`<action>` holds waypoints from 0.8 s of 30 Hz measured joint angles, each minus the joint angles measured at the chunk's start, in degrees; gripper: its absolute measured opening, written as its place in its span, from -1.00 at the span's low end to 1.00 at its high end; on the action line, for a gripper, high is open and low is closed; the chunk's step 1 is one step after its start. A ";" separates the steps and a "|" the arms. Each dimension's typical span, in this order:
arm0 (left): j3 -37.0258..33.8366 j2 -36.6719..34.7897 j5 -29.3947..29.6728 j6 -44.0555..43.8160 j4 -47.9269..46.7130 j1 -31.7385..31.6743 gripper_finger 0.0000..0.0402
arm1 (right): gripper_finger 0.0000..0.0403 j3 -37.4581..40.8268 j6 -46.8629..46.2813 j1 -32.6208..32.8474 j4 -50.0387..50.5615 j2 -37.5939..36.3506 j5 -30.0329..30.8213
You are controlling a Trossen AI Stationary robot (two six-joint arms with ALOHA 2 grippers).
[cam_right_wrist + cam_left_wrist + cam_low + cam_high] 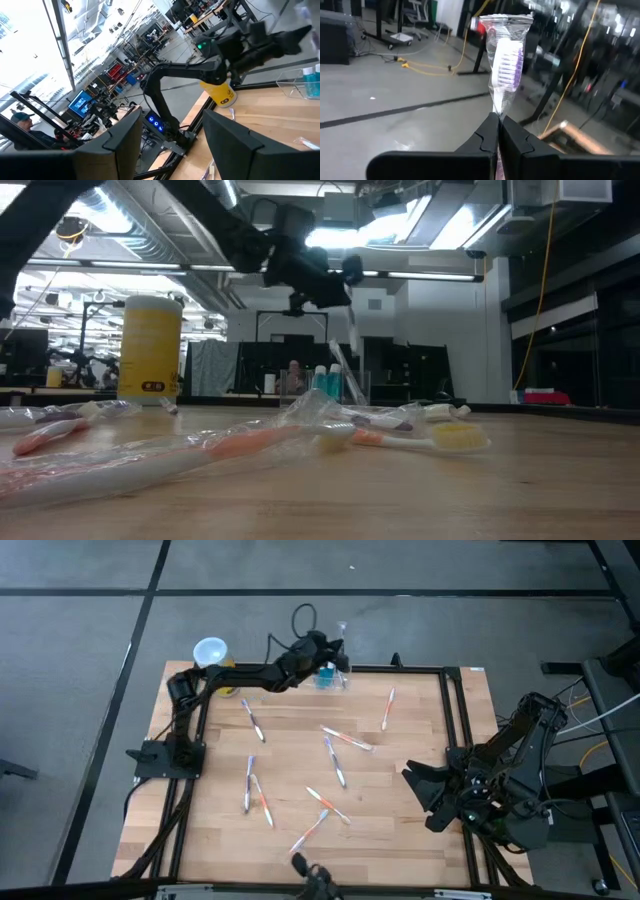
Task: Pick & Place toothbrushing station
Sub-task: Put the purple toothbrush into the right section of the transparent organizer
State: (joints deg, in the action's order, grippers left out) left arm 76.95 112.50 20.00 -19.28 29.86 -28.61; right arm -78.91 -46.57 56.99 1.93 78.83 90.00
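My left gripper (322, 646) is at the table's far edge, above the clear plastic holder (334, 676), and is shut on a toothbrush in a clear wrapper (506, 60). The toothbrush has white and purple bristles. The holder stands on the table with blue-capped items inside, and it also shows in the low view (338, 385). Several more wrapped toothbrushes (338, 738) lie scattered over the wooden table. My right gripper (428, 798) is open and empty at the table's right side. My left gripper pinches the wrapped toothbrush between its two fingers, on the handle just below the head (496, 109). The bristle end sticks out past the fingertips. The toothbrush (352, 320) is lifted clear of the table and the holder.
A yellow canister with a white top (211, 652) stands at the table's far left corner, and it also shows in the low view (150, 348). A black frame (455, 720) runs along the table's sides. Loose toothbrushes (410, 438) lie close to the low camera.
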 joint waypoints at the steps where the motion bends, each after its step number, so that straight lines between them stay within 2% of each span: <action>1: 1.55 1.29 -0.06 1.28 -0.14 0.09 -0.99 | 0.06 0.00 -0.22 0.00 -0.05 0.00 0.00; 7: 6.66 5.23 -0.30 6.16 -2.66 -0.94 -0.99 | 0.06 0.00 -0.37 0.00 -0.28 0.00 -0.02; 20: 6.79 7.36 -1.75 8.94 -6.99 -0.32 -0.99 | 0.06 0.00 -0.48 0.00 -0.28 0.00 0.00; 24: 6.79 7.35 -0.81 7.78 -12.45 0.29 -0.99 | 0.06 0.00 -0.30 0.00 -0.28 0.00 0.00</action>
State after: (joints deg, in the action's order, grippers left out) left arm 83.74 119.85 19.18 -11.50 17.41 -28.32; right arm -78.91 -46.87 56.99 1.65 78.83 90.00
